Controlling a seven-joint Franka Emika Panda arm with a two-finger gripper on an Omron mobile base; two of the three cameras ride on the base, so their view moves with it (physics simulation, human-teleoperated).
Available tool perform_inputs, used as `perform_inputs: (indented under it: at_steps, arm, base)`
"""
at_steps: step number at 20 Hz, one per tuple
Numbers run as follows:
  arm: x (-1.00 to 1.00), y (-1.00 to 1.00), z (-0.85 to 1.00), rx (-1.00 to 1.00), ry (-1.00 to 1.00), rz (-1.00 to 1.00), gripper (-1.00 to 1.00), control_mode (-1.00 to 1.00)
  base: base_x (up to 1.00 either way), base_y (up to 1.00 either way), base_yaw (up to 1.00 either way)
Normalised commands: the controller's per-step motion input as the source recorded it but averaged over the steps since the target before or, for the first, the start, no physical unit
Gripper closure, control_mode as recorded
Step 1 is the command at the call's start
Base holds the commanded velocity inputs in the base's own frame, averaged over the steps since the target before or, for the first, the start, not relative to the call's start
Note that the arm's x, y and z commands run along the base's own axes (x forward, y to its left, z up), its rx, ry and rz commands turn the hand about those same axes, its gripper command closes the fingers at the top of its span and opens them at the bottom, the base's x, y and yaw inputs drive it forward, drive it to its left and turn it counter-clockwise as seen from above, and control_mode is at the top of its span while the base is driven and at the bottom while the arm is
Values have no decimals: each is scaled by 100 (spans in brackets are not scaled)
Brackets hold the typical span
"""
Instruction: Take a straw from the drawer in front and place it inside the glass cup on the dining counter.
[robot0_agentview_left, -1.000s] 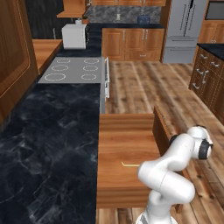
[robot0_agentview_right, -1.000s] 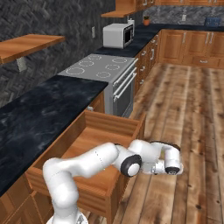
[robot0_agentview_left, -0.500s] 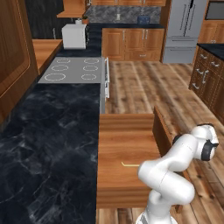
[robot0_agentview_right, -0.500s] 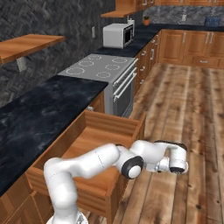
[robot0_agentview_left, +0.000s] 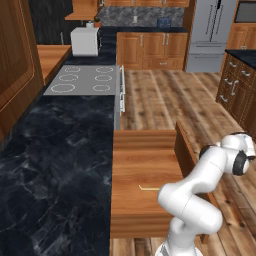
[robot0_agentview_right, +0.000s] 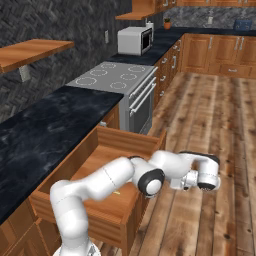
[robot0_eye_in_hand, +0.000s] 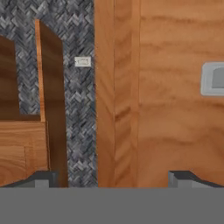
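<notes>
The drawer (robot0_agentview_left: 145, 160) stands pulled out from under the black worktop, its flat wooden bottom bare except for the straw (robot0_agentview_left: 149, 188), a thin pale stick lying near the middle. In the right base view my white arm bends across the drawer (robot0_agentview_right: 97, 162). My gripper (robot0_agentview_left: 241, 159) is out beyond the drawer's front, over the wooden floor, well away from the straw. In the hand view its two fingertips (robot0_eye_in_hand: 43, 177) stand far apart with nothing between them, so the gripper (robot0_eye_in_hand: 113, 178) is open. The glass cup and the dining counter are out of view.
A black marble worktop (robot0_agentview_left: 55, 165) runs along the left, with a stove (robot0_agentview_left: 85, 80) and a microwave (robot0_agentview_right: 134, 40) further back. A fridge (robot0_agentview_left: 210, 32) and wooden cabinets (robot0_agentview_left: 237, 90) stand beyond the open wooden floor (robot0_agentview_right: 215, 115).
My hand has swung a little further out from the drawer front, over the floor. The jaws have stayed open, and the straw and drawer have not moved.
</notes>
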Motion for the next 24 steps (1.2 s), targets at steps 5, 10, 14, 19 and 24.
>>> perform_inputs:
  at_steps: [5, 10, 14, 19, 24]
  arm:
    - [-7, 26, 50, -9, 0, -5, -100, -100]
    - [0, 57, 61, -10, 1, -1, -100, -100]
    - [0, 54, 74, -11, 0, 0, -100, -100]
    - [0, 47, 80, -9, 1, 0, -100, -100]
    - [0, 57, 59, -12, 6, 0, -100, -100]
  base:
    - [0, 0, 0]
    - [0, 0, 0]
    - [0, 0, 0]
    - [0, 0, 0]
    - [0, 0, 0]
